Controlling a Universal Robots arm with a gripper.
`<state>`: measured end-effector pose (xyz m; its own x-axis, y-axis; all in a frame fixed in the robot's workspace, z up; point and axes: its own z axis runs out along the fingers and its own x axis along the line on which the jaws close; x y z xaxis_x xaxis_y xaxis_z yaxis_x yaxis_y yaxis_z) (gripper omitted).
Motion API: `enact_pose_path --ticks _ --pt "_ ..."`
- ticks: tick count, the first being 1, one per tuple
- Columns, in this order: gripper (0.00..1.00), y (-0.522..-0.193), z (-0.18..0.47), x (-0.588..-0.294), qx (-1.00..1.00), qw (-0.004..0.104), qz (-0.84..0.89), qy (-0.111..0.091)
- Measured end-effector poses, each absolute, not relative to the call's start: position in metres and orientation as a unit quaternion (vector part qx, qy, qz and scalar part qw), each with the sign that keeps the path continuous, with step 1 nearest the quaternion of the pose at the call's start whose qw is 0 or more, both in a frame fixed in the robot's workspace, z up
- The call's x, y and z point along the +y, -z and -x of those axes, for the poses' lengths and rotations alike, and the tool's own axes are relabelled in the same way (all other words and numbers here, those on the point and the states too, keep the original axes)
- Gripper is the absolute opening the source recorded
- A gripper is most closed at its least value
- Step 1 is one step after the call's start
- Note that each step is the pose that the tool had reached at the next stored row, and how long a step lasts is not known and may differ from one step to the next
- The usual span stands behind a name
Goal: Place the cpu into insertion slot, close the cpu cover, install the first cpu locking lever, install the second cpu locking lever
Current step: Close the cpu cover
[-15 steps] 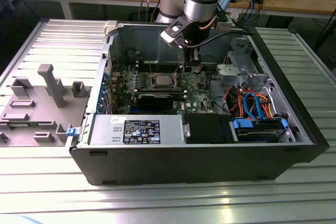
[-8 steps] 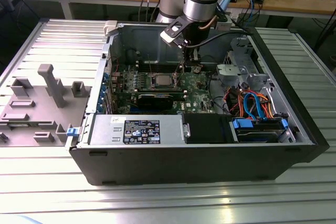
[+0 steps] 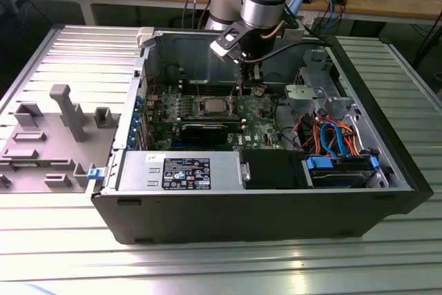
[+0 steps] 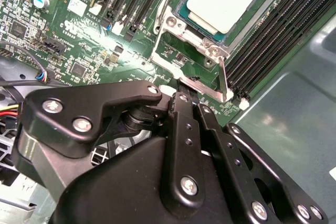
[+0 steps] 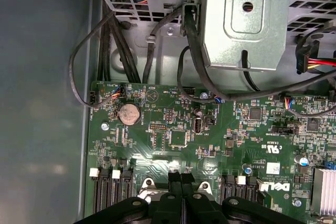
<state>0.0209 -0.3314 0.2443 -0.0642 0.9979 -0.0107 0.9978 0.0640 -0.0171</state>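
Inside the open computer case (image 3: 255,205), which lies on its side on the ribbed tabletop (image 3: 207,267), so that the green circuit board (image 5: 236,145) faces up and can be reached from above.

Item: cpu (image 4: 223,1). Seated flat in the insertion slot (image 4: 169,22), pale face up, beside the long memory slots (image 4: 273,30). The placing step is judged complete.

Item: cpu cover (image 4: 203,84). Swung open and clear of the chip, with board visible through its cut-out. Its free edge lies toward the arm, apparently so it can be tipped back over the chip.

Item: hand (image 4: 190,98). Fingers drawn together, tips at the middle of the cover's free edge. They do not pinch it; whether they touch it cannot be told. Held together, they probably serve as one narrow pusher.
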Motion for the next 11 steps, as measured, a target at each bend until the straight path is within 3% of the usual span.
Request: enact_pose_path --ticks 11 --pt "0.11 -0.2443 -0.0171 -0.3314 -0.729 0.002 0.684 -0.01"
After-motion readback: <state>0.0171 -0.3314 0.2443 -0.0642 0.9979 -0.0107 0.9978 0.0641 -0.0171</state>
